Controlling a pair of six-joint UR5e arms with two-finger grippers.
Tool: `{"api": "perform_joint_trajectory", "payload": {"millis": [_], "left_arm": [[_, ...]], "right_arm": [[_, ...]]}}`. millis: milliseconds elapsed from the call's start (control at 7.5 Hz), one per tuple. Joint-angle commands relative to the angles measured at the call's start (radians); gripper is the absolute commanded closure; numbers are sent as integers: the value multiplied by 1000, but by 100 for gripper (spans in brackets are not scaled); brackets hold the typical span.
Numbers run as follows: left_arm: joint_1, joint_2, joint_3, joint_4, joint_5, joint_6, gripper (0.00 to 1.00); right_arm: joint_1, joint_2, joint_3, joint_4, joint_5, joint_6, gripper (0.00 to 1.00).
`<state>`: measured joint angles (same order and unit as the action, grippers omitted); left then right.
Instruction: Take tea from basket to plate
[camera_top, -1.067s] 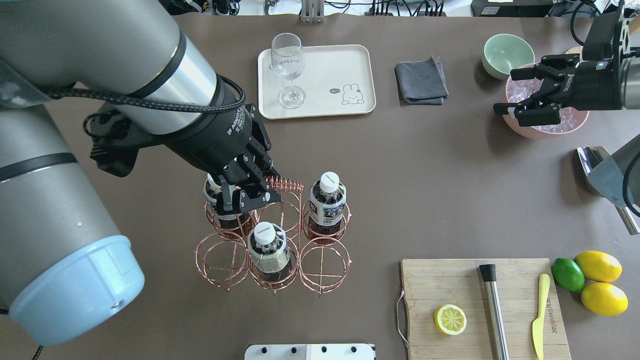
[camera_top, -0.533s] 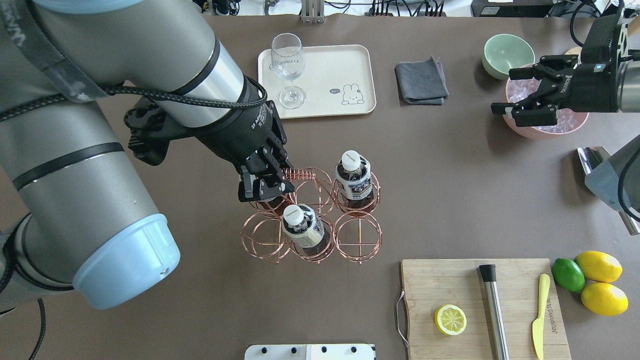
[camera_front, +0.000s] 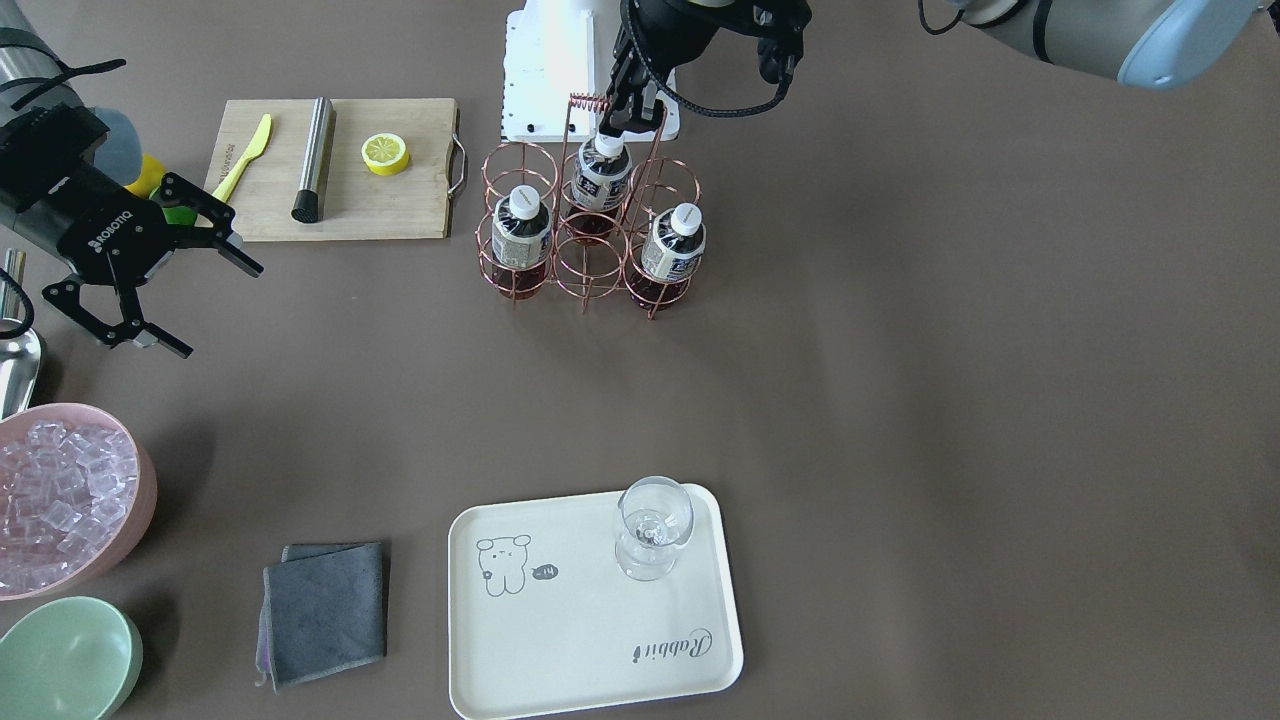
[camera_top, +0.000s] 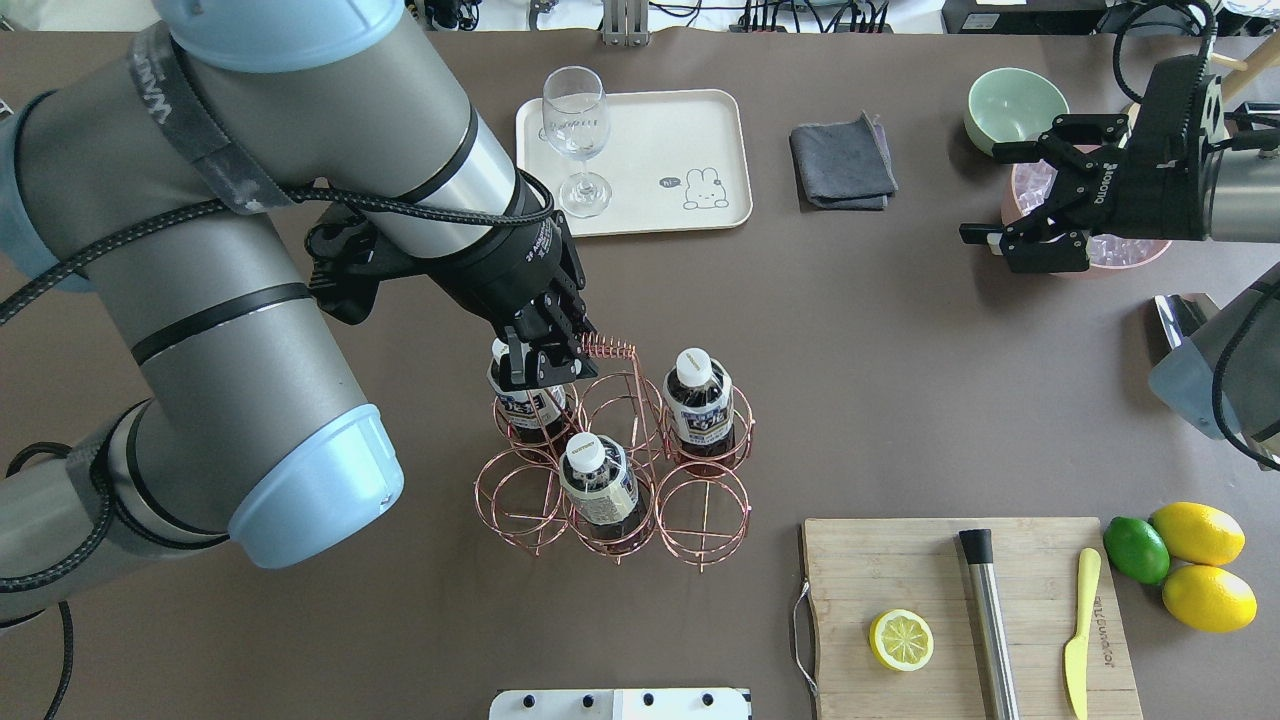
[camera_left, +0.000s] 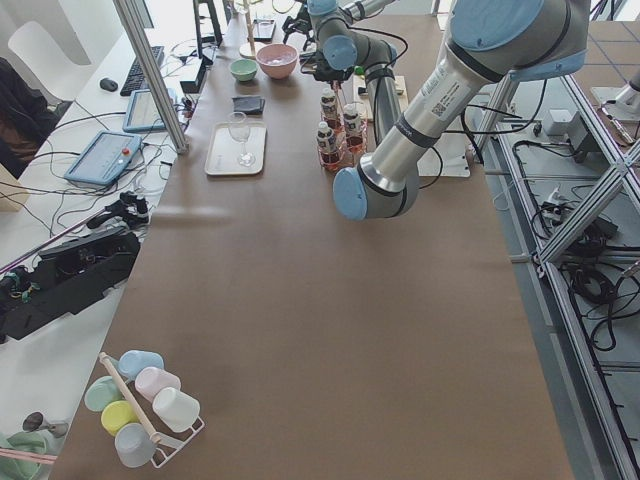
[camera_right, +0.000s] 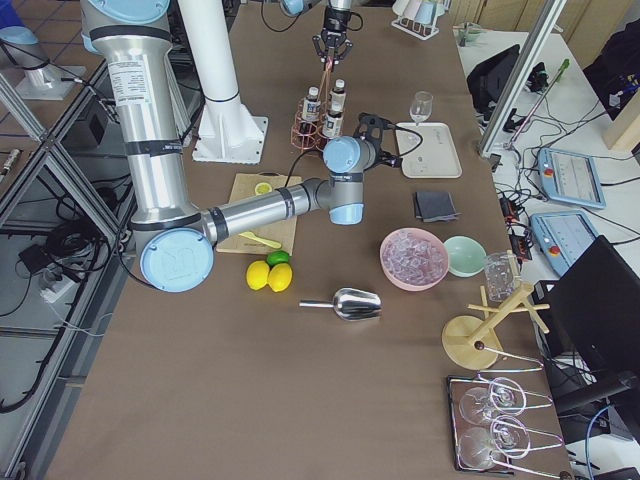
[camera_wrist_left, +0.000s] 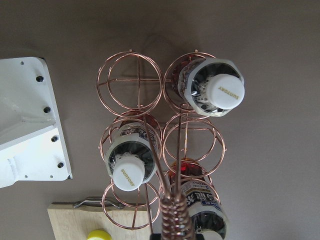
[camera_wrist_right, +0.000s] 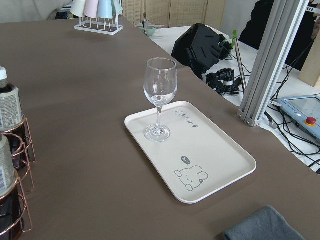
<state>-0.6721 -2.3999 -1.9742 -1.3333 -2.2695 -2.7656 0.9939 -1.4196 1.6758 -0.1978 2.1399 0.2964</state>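
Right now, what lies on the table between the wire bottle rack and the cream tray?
Nothing. In the front-facing view, only bare brown tabletop separates the rack from the tray.

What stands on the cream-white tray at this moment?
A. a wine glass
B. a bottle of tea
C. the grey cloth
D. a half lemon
A: only the wine glass stands on the tray; the grey cloth lies beside the tray, and the basket stands apart from it.
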Motion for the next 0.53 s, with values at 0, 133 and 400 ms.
{"api": "perform_joint_trajectory", "payload": {"millis": [0,133,400], "left_arm": [[19,-5,1,-1,1,-8,100],[20,-10,3,-1,1,-8,100],[20,-13,5,-1,-1,-9,100]], "right_arm": [[-61,51,34,3,-38,4,1],[-110,59,73,8,-91,4,2],[-184,85,120,5,-149,15,1]]}}
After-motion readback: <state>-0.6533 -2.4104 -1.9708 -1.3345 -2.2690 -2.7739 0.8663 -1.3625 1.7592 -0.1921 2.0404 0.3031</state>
